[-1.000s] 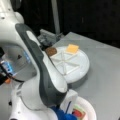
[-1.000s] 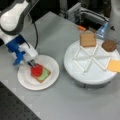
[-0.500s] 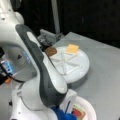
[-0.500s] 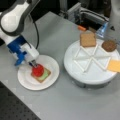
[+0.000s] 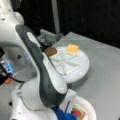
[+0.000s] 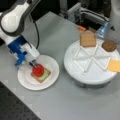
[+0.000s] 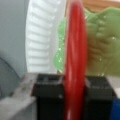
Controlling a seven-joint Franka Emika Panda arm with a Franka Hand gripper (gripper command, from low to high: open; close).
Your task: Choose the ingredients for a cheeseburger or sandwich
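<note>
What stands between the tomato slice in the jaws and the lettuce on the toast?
Nothing visible. The gripper is shut on the tomato slice, held on edge directly over the lettuce, which lies on the toast on the plate.

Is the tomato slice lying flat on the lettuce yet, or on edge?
On edge. In the wrist view the tomato slice stands upright, pinched between the gripper's jaws, above the lettuce on the plate.

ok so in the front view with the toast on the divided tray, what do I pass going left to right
pincer shut on the tomato slice over the small white plate → toast square → round patty → cheese square
</note>
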